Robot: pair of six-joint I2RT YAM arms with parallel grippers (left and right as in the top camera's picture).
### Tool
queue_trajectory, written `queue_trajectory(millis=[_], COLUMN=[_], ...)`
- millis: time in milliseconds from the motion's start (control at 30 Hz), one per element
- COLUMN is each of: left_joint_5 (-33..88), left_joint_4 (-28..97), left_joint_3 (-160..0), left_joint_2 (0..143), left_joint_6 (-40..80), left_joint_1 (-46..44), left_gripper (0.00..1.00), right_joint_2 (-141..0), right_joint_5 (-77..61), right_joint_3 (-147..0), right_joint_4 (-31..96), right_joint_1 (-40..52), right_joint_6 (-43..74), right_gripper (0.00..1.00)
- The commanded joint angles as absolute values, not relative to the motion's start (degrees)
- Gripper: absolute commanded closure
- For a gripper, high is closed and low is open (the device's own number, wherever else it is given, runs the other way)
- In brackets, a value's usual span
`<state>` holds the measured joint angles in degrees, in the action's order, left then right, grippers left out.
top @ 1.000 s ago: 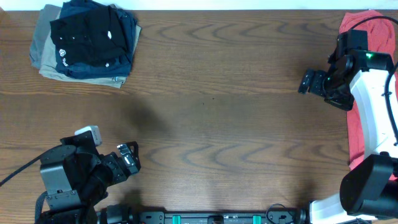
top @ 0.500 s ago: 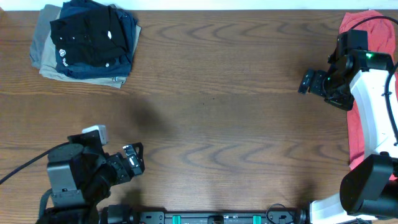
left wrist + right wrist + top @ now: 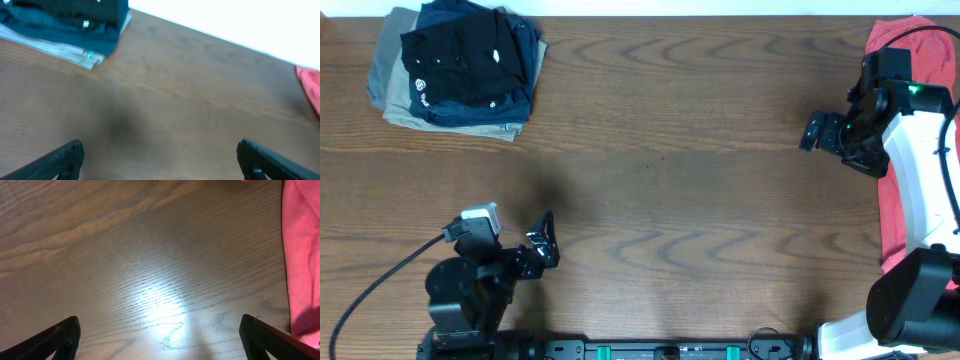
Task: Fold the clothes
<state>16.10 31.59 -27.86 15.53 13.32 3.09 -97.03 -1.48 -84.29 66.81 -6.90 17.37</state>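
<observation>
1. Wood-grain counter fills the overhead view, bare across its middle, with cloth only at two edges.
2. Folded into a compact bundle, the clothes are black with small white round marks. They sit at about 10 o'clock on the counter, on top of a navy garment and a light grey-blue garment.
3. A red shirt lies loose along the 3 o'clock edge, partly under the right arm.
4. At about 7 o'clock, the left end effector has its jaws spread wide and holds nothing. Its wrist view shows the two fingertips at the lower corners with only bare wood between them.
5. Near 3 o'clock, the right end effector is just beside the red shirt. It is also fully spread and empty, with bare counter between its fingertips.
6. The key relation is that the clothes lie toward 11 o'clock from the left end effector, with open counter between them, and toward 9 o'clock from the right one, almost the whole counter away. The left arm is clearly nearer.
7. The bundle is close to square, so no long axis stands out. Its edges are turned slightly off the counter's edges.
8. As I judge it, the black piece already looks folded and stacked, so little work seems left on it. If it needs more handling, the left arm would reach toward 11 o'clock and should come down on the top layer only, so as not to drag the navy and light grey-blue pieces beneath.
</observation>
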Motion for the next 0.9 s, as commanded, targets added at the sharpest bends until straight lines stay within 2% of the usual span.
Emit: queue_trajectory(millis=[0, 600, 867], left_joint_5=[15.4, 13.2, 12.6], left_joint_4=[26.7, 0.2, -3.1], left_joint_3=[-23.3, -5.0, -0.2], left_joint_2=[12.4, 2.0, 0.1], left_joint_6=[13.2, 13.2, 13.2], left_joint_1=[2.7, 2.8, 2.8], left_gripper=[0.02, 0.02, 0.02], right_joint_2=[-96.8, -96.8, -96.8], right_joint_5=[-1.1, -1.1, -1.1], right_joint_3=[-84.5, -84.5, -84.5], right_joint_4=[66.9, 66.9, 66.9], right_joint_1=[-6.9, -6.9, -6.9], right_joint_6=[16.9, 16.9, 16.9], right_gripper=[0.01, 0.01, 0.01])
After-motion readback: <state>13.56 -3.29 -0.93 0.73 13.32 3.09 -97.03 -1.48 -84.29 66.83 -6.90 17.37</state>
